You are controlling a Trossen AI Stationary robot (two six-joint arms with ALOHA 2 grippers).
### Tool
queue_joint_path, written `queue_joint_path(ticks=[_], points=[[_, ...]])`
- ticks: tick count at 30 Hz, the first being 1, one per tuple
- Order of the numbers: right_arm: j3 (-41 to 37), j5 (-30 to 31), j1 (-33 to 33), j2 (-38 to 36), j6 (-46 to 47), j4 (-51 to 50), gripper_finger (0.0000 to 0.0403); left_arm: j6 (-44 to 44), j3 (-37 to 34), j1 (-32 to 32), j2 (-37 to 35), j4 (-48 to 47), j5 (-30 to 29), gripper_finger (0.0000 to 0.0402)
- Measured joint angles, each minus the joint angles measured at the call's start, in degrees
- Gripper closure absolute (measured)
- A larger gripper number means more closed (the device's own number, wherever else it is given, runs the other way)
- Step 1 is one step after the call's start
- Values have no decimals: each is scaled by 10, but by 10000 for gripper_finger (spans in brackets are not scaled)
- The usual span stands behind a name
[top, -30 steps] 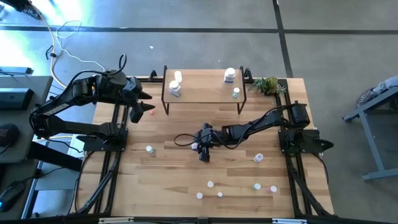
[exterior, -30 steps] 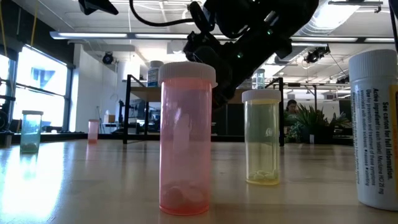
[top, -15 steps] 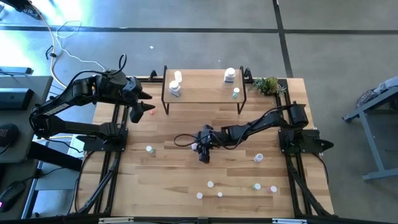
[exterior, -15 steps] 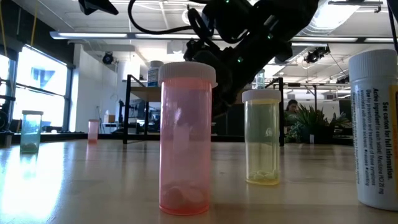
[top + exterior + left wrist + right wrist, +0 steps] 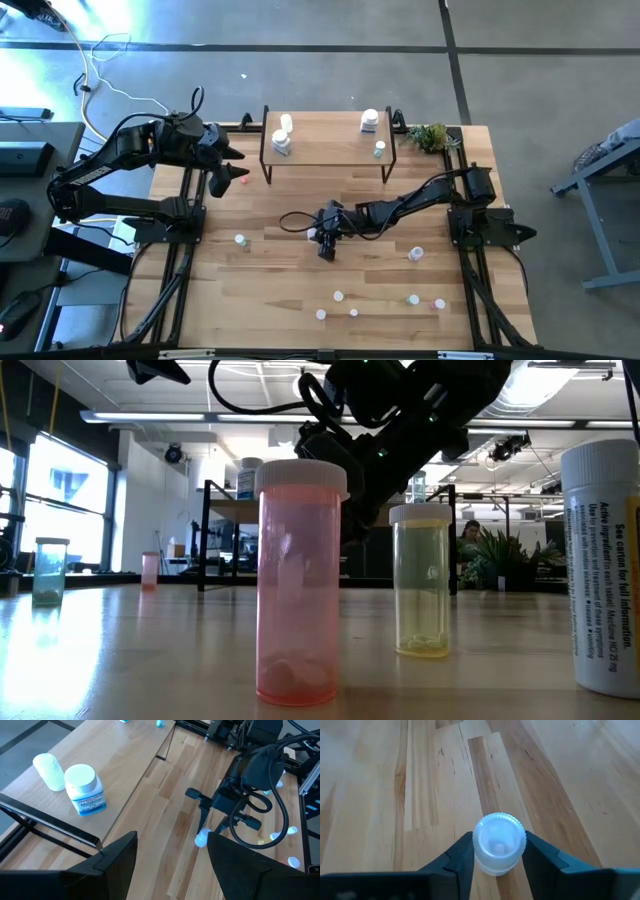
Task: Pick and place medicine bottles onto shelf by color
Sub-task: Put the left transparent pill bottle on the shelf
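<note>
- So the right gripper is down near the middle of the bench, and its two fingers are pressed against the sides of a small white-capped bottle – grasping it, with the bottle upright on the wood.
- From the left wrist view you can see that same bottle sitting between the right gripper's finger tips, out in front of the shelf.
- The left gripper hangs over the bench's far-left corner, just beside the shelf's left end – fingers spread apart, nothing between them.
- The shelf stands along the bench's far edge. At its left end there's a labelled bottle touching a plain white one; at the right end a white bottle and a little green-capped one.
- A green plant sprig sits by the far-right corner.
- More bottles are scattered toward the near edge: one near the left side, one toward the right side, and a loose bunch close to the near edge.
- In the low view, a pink bottle and a yellow one stand up close, with a white labelled one at the side.
</note>
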Motion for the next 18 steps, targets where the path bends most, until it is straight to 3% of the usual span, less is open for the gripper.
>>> queue_joint_path(ticks=[11,18], points=[[0,1,0,-8,16,15,279,0,0,0,0,0,0,170],[0,56,-2,-60,13,17,285,0,0,0,0,0,0,170]])
